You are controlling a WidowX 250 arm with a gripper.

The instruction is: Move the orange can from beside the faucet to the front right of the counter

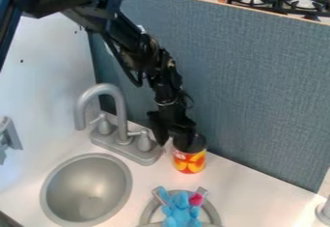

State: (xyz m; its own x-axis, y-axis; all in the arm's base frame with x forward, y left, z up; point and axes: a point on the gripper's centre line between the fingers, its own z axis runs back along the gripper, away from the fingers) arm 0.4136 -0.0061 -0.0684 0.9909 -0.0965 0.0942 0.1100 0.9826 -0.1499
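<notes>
While a can and a black gripper are farther back, a blue soft toy [180, 213] with a pink bit sits up close, at the bottom edge. It is on a gray ring [215, 214] on the counter [241, 187]. Left of it is a round gray sink [86, 188], sunk into the counter. At the right edge is a bit of a gray thing [324, 213].

Behind the toy stands the can [189, 162], upright, red and orange with a dark top. The gripper [174, 143] hangs down right at the can. It is part way open: one finger is to the left of the can and the gripper's body is over its dark top. I cannot tell if they touch it. Just to the left, a gray tap [119, 115] with two handles crowds that side.

The counter is white and shiny. A white wall [48, 71] with a gray thing [8, 137] on it is at the left. A tall blue-gray board [238, 81] stands close behind the can. Past the board is a black stove top [277, 1].
</notes>
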